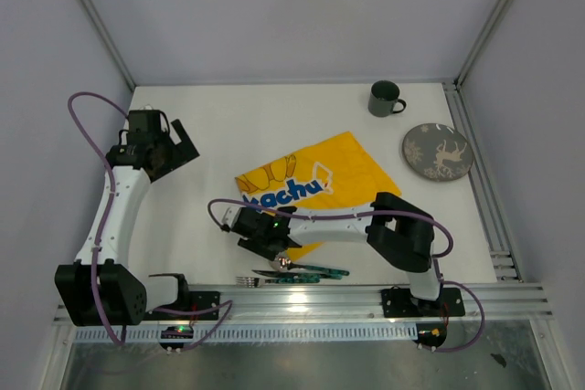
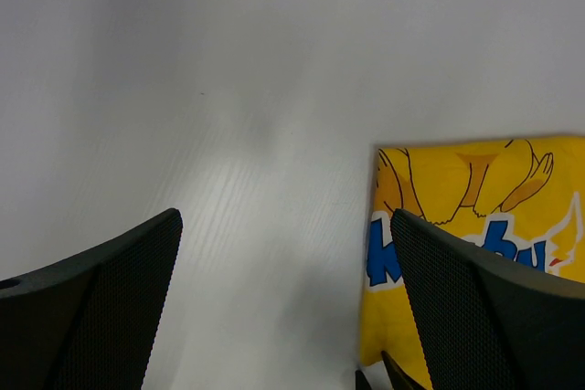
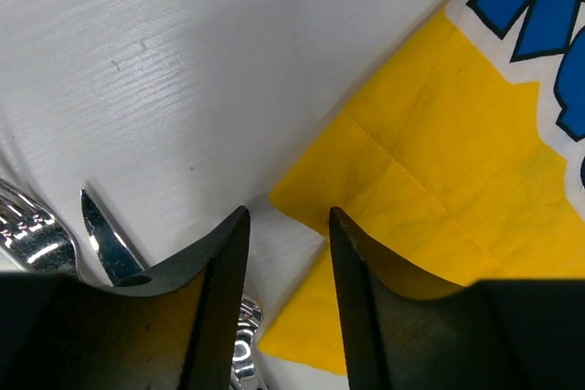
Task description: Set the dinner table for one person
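The dinner table (image 1: 274,125) is a wide white top. On its middle lies a yellow cartoon-printed cloth (image 1: 315,180), turned diagonally. My right gripper (image 1: 272,246) hangs low over the cloth's near corner (image 3: 439,198). Its jaws (image 3: 288,216) are open a moderate way, and the folded corner shows in the gap, untouched by either finger. A fork (image 3: 27,235), a knife tip (image 3: 105,244) and a spoon (image 3: 242,344) lie just beside it. My left gripper (image 1: 174,136) is wide open (image 2: 285,216) above bare table, left of the cloth (image 2: 475,180).
A dark green mug (image 1: 386,98) stands at the far right. A grey plate with a deer print (image 1: 438,152) lies next to it near the right edge. The cutlery (image 1: 292,271) sits by the front rail (image 1: 366,299). Panel walls enclose the table.
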### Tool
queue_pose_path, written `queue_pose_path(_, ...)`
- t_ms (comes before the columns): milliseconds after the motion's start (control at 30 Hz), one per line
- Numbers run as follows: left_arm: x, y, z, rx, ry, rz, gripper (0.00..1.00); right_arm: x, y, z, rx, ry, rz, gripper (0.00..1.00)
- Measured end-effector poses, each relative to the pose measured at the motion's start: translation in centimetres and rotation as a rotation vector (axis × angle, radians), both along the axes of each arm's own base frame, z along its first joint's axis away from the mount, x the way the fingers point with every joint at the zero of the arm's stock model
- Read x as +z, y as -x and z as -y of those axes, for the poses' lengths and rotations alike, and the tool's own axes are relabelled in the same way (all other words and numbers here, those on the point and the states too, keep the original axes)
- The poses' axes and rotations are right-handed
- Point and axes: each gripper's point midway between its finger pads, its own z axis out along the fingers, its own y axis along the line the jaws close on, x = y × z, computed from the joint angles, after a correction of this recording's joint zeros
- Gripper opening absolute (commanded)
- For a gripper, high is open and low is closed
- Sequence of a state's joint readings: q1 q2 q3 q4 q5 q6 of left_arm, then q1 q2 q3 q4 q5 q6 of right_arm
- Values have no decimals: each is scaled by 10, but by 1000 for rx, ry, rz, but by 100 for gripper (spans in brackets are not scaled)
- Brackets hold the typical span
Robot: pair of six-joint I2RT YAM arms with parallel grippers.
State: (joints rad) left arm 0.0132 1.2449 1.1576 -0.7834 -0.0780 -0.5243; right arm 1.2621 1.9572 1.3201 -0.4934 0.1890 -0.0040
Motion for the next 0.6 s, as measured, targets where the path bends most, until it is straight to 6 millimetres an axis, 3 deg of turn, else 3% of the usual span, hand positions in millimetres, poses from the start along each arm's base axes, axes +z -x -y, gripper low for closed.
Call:
queue_pose_path(133,0,1,0,0,-1,-3,99,-1,-1,-4,8,-5,0,20)
queue_pose_path(267,-1,2,0,0,0,-8,99,-2,-5,-12,6,-10,18,7)
queue_pose_path(600,-2,3,0,0,0,-14,99,7,-32,-4,-62,34,157,4)
